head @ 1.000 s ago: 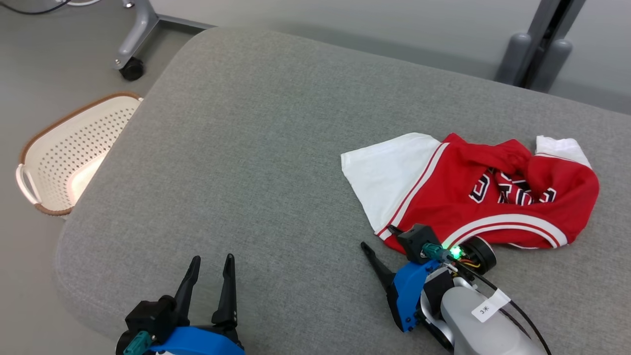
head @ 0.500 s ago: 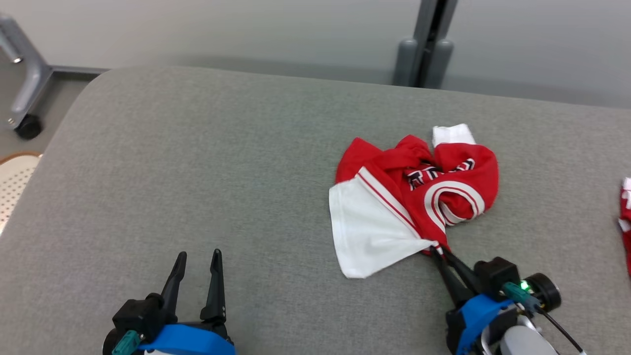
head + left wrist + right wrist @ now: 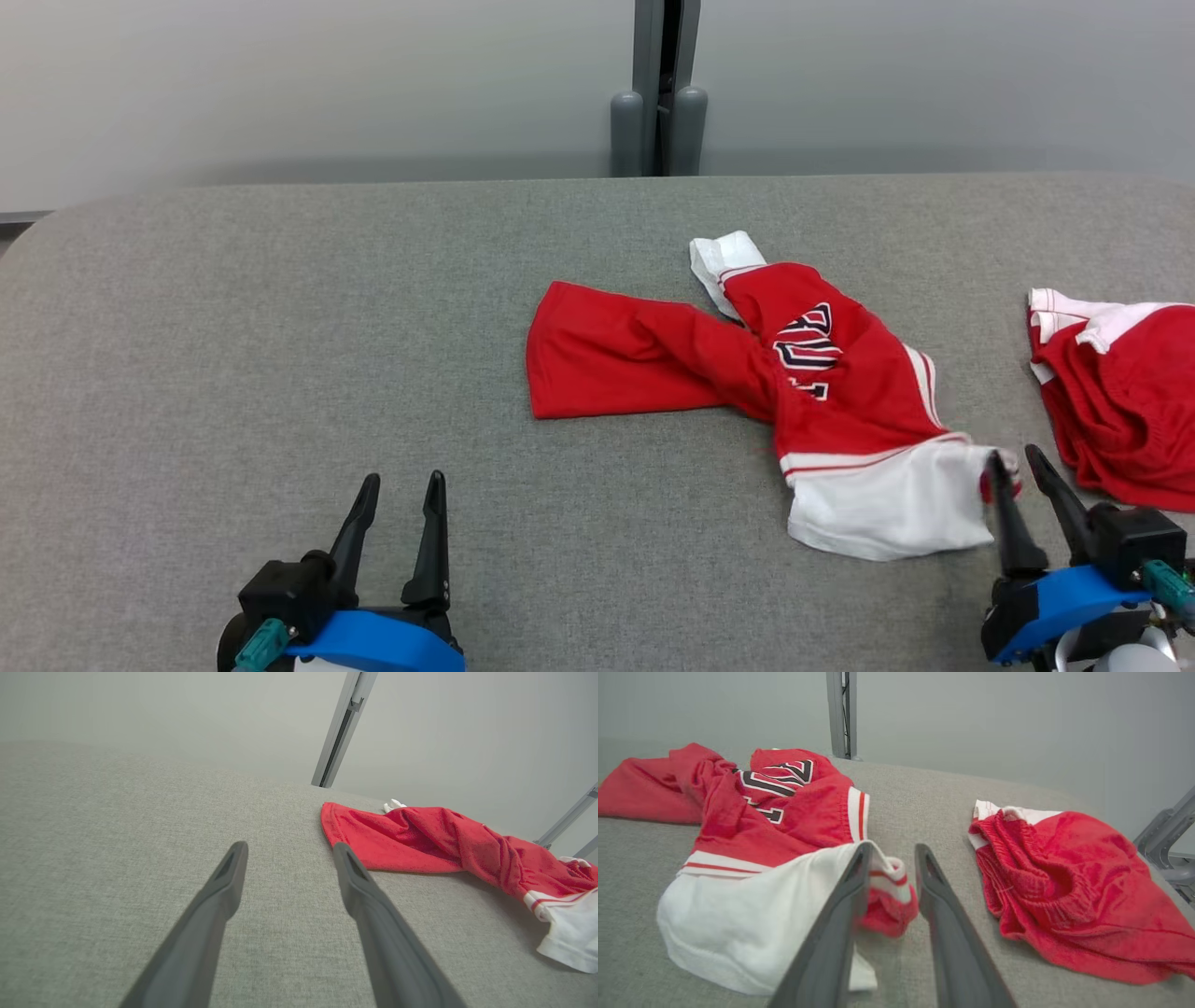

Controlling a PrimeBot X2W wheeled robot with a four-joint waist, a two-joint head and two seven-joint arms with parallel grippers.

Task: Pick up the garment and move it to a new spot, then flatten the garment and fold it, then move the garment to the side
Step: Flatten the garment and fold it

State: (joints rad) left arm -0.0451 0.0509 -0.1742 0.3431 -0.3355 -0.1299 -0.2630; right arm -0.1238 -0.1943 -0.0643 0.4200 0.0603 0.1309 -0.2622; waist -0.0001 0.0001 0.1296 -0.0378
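Note:
The garment (image 3: 822, 392) is red with white panels and dark lettering, lying stretched and twisted across the grey padded surface (image 3: 280, 327). Its white hem end points toward my right gripper (image 3: 1013, 457). In the right wrist view the garment (image 3: 784, 812) has a bunched red-and-white corner lying between the fingers of the right gripper (image 3: 892, 851), which stand apart with a gap beside the cloth. My left gripper (image 3: 401, 481) rests open at the lower left, well clear of the cloth. In the left wrist view the left gripper (image 3: 289, 847) points past the garment's (image 3: 420, 835) red edge.
A second red garment (image 3: 1120, 392) with white trim lies crumpled at the right edge, close beside my right gripper, and also appears as a red heap (image 3: 1055, 877) in the right wrist view. A grey post (image 3: 658, 93) stands behind the surface against the wall.
The head camera has swung right. The right gripper closed on the garment's hem and dragged it out from a bunch into a long shape; its jaws have now parted. The left gripper moved and stayed open.

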